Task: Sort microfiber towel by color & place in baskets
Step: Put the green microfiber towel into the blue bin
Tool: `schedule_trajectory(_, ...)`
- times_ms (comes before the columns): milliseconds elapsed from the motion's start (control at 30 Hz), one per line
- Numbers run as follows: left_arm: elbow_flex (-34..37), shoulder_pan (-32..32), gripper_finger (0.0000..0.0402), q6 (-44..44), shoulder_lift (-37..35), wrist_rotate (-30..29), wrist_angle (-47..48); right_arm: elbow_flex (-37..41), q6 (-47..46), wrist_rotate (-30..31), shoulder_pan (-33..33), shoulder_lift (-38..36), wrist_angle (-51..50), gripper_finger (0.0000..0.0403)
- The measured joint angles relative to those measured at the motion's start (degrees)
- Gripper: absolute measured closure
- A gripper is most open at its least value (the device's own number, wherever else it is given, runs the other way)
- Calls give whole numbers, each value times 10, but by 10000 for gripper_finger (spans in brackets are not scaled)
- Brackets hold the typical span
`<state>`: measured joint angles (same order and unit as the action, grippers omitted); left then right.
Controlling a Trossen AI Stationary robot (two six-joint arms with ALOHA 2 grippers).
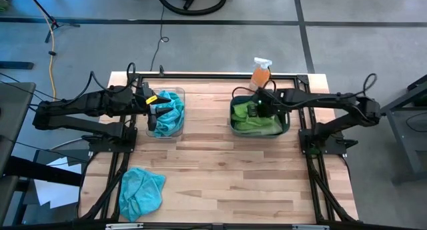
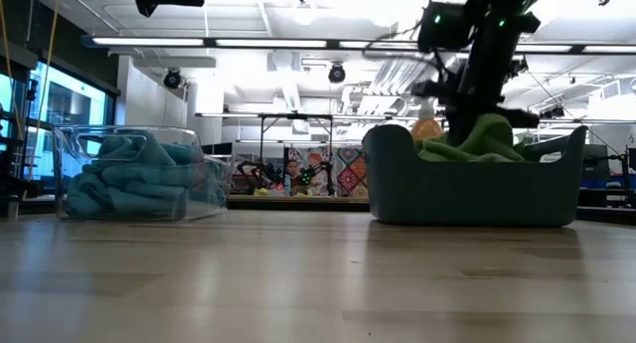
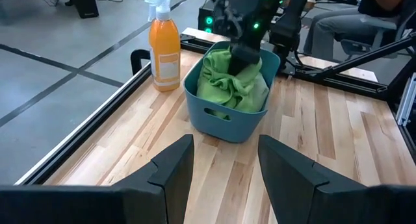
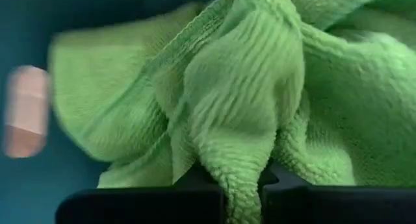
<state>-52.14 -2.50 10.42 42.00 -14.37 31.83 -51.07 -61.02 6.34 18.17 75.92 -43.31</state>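
High view shows the right end effector (image 1: 259, 110) lowered into the dark teal tub (image 1: 287, 127) on the right side of the worktop (image 1: 220, 177), its fingers pressed together on a fold of green towel (image 4: 247, 113), as the right wrist view confirms. More green cloth already lies heaped in that tub. The left end effector (image 1: 155, 114) hangs over the clear bin (image 1: 180, 93) on the left, fingers spread and holding nothing; that bin is filled with blue towels (image 2: 134, 174). One blue towel (image 1: 140, 192) lies loose on the near left corner of the worktop, well apart from both bins. An orange spray bottle (image 1: 261, 73) stands just beyond the tub. Judged step: depositing a green towel in the tub. Next, the right fingers need to part and lift clear without dragging cloth out, and the left arm would have to reach back for the remaining blue towel.
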Motion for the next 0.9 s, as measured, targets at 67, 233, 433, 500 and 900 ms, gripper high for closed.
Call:
schedule_trajectory(67,0,0,241,0,0,0,0,0,15,-19,8,24,0,403)
schedule_trajectory(233,0,0,241,0,2,0,0,-1,35,-34,10,96,15,403)
schedule_trajectory(433,0,0,241,0,4,1,0,-3,37,-34,10,141,29,403)
schedule_trajectory(500,0,0,241,0,4,1,0,-3,41,-34,10,141,29,403)
schedule_trajectory(900,0,0,241,0,4,3,1,-1,24,-35,11,139,31,305)
